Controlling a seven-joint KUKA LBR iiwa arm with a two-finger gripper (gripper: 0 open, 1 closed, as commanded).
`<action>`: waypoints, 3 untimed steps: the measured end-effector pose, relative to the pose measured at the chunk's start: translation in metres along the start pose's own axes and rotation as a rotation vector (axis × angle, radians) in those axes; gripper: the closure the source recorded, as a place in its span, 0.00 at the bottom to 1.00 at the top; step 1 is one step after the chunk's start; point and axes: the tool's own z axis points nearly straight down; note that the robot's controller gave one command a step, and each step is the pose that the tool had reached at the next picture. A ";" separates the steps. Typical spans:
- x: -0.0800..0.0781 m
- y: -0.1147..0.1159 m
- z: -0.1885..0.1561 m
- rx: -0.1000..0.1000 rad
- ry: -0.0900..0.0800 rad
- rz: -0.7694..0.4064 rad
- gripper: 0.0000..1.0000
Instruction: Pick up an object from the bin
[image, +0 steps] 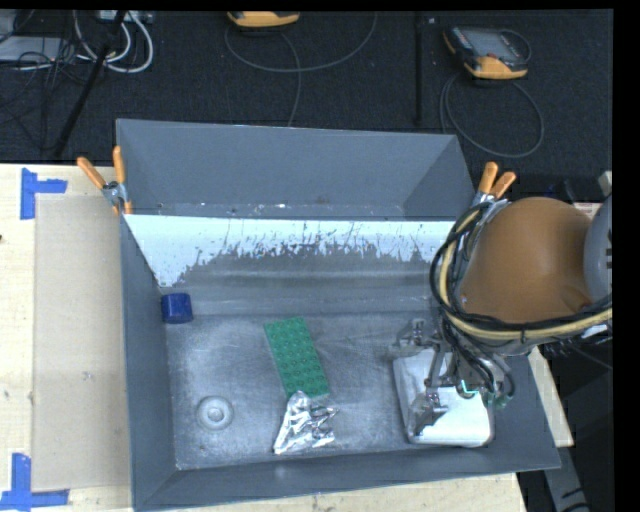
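On my feed the arm comes in at about three o'clock. Its wrist wears a smooth orange-brown cover (530, 258), rounded like a helmet. A bundle of cables (452, 290), mostly black with a pale yellow one among them, loops around the cover's rim from ten o'clock down to six o'clock. At the cover's three o'clock side I can see a piece of grey arm link (598, 255). At its seven o'clock is the gripper (432, 400), dull grey metal, with thin dark wires and a small green bit (497, 400) beside it.
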 end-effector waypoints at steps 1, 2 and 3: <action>-0.024 0.140 0.143 0.004 -0.011 -0.272 0.00; -0.039 0.060 0.113 0.006 -0.011 -0.341 0.00; -0.073 0.074 0.114 0.001 -0.008 -0.111 0.00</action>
